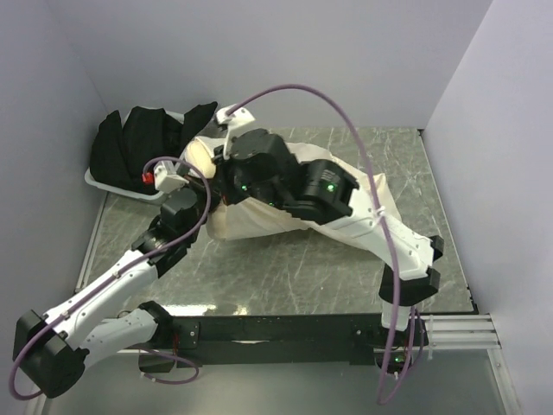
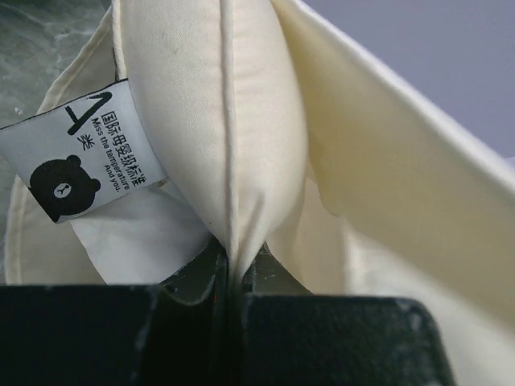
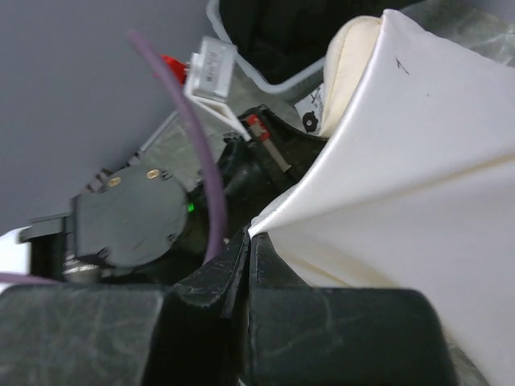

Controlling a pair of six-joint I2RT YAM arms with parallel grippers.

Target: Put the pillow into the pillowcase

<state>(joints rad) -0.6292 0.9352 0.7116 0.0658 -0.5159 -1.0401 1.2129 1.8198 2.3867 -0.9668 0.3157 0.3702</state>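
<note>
Left wrist — hand (image 2: 232, 277) pinching, pillow (image 2: 201, 121) edge

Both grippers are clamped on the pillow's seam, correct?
Not quite. Only the left gripper is clamped on the pillow seam; the right gripper is clamped on the pillowcase edge, as the right wrist view shows.

pillow (image 2: 201, 104): cream, padded, seamed, bear-tag end poking out of limp cream pillowcase (image 3: 418, 209), held up above counter's left part.
</note>
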